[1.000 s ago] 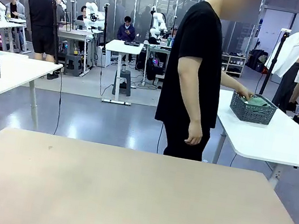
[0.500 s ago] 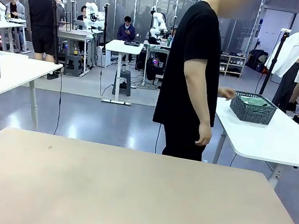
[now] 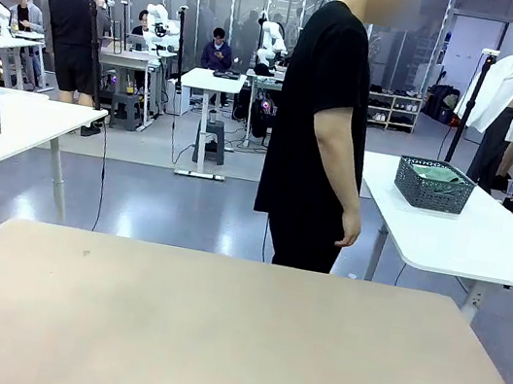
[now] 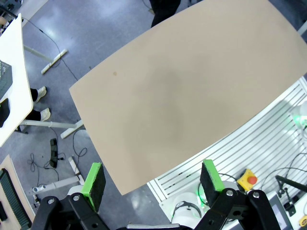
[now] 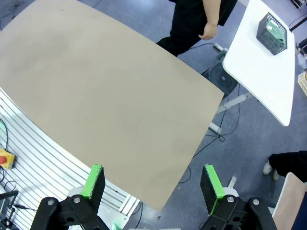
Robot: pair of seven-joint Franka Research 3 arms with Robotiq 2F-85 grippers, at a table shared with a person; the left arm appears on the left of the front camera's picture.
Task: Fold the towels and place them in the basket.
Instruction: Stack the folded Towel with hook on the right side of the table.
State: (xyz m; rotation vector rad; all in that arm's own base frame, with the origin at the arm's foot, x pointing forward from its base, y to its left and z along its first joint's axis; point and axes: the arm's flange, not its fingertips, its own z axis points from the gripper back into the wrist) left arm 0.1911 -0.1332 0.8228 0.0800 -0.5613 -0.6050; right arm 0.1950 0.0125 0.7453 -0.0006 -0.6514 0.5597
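I had both arms held high above the tan table [image 3: 232, 336]. My left gripper [image 4: 152, 180] hung with its jaws wide apart and nothing between them, and my right gripper [image 5: 152, 183] was the same, open and empty over the table's near edge. The basket [image 3: 434, 185] sat on the white side table [image 3: 485, 240] off to the right, well apart from my table, with a mint green towel [image 3: 434, 172] lying inside it. The person [image 3: 324, 124] stood between the two tables, one hand [image 3: 349, 230] hanging down.
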